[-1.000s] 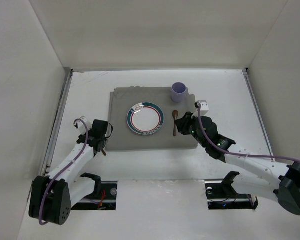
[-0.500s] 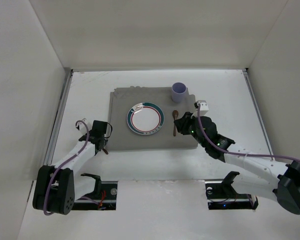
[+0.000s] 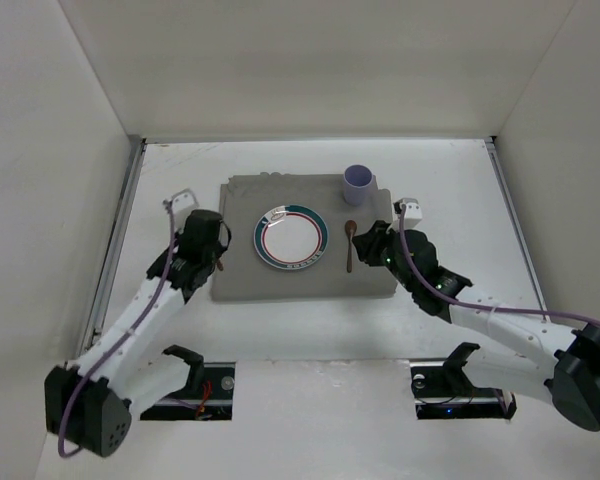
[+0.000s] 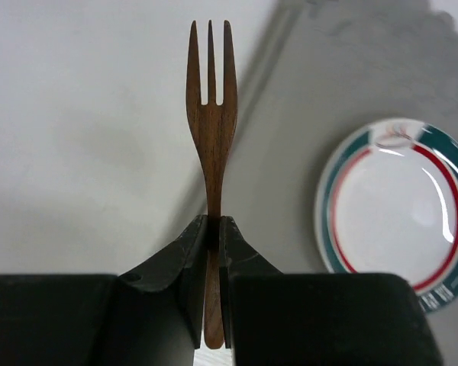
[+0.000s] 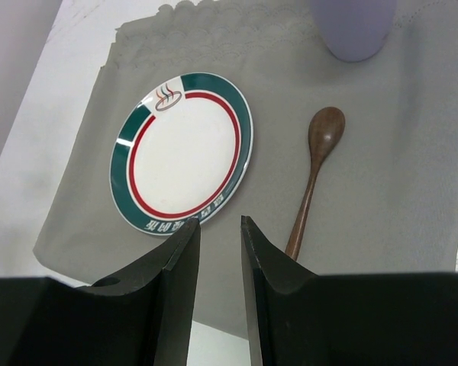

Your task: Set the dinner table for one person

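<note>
— Left pincer [image 4: 212, 229] pinching what?
— Wooden fork [image 4: 210, 114], clamped around the handle's middle, tines forward. It hangs over the white desk [image 4: 76, 137], at the left edge of the grey placemat [image 4: 290, 152]. Light, stiff, not fragile. Thin handle may pivot; this mid-handle hold looks safer.
— Further right?
— Plate [image 3: 291, 238], then spoon [image 3: 350, 245], both on the placemat. Right pincer [image 5: 218, 229] slightly spread, empty, near the spoon.
</note>
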Robot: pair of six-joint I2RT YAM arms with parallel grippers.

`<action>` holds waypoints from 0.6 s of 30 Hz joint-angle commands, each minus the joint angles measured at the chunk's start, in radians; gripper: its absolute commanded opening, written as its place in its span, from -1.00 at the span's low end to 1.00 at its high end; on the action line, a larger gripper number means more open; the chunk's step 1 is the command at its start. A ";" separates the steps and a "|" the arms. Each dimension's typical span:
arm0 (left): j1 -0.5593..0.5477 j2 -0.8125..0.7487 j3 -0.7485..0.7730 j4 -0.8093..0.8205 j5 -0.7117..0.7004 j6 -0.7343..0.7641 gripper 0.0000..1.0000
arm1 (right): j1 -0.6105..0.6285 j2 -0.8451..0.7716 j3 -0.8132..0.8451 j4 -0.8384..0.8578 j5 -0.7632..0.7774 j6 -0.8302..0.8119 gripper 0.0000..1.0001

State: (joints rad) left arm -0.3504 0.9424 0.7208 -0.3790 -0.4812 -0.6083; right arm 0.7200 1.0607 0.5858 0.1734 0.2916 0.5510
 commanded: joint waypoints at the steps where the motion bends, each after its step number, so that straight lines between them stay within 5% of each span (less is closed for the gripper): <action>1: -0.103 0.169 0.100 0.072 0.039 0.189 -0.90 | -0.015 -0.025 -0.012 0.067 0.014 0.007 -0.32; 6: -0.160 0.378 0.196 0.144 -0.013 0.318 -0.90 | -0.021 -0.012 -0.027 0.089 0.029 0.024 -0.26; 18: -0.215 0.551 0.193 0.216 -0.080 0.380 -0.89 | -0.026 0.079 -0.023 0.123 0.044 0.038 -0.24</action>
State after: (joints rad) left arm -0.5426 1.4593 0.8841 -0.1932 -0.5293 -0.2836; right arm 0.7002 1.1366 0.5667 0.2180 0.3096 0.5766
